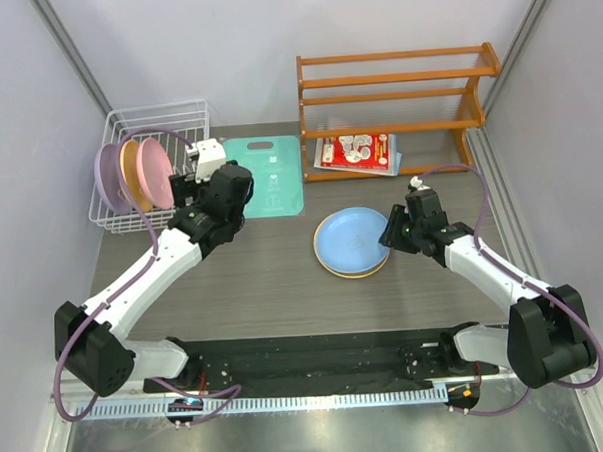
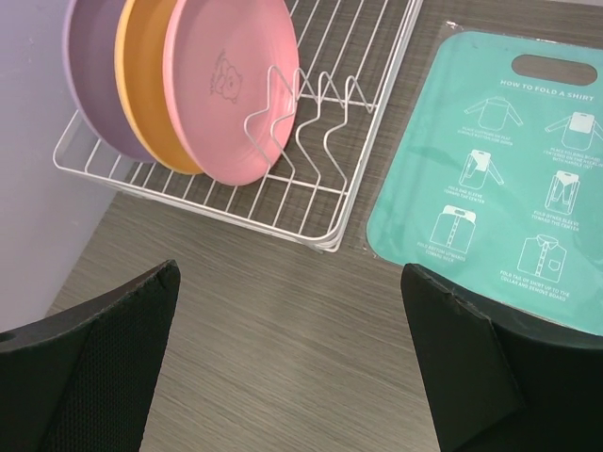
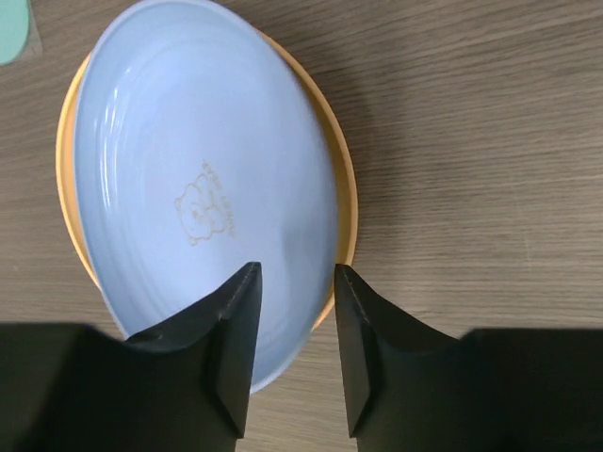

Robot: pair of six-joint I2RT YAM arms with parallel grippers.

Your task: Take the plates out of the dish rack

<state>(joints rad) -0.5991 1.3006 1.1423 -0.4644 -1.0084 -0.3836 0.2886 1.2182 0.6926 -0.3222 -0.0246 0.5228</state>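
The white wire dish rack (image 1: 182, 118) stands at the back left and holds three upright plates: lavender (image 1: 106, 177), orange (image 1: 129, 169) and pink (image 1: 156, 172). The left wrist view shows them in the rack (image 2: 311, 202): lavender (image 2: 89, 75), orange (image 2: 141, 85), pink (image 2: 231, 85). My left gripper (image 1: 188, 191) is open and empty just in front of the rack's right end (image 2: 292, 320). A light blue plate (image 1: 350, 239) lies on a yellow plate (image 1: 336, 273) mid-table. My right gripper (image 1: 390, 230) is open, its fingertips astride the blue plate's (image 3: 198, 179) near rim (image 3: 294, 282); the yellow plate's rim (image 3: 347, 188) shows beside it.
A teal cutting board (image 1: 267, 174) lies right of the rack, close to my left gripper. An orange wooden slatted shelf (image 1: 395, 82) stands at the back right, with a red and white packet (image 1: 356, 151) under it. Grey walls close in on both sides.
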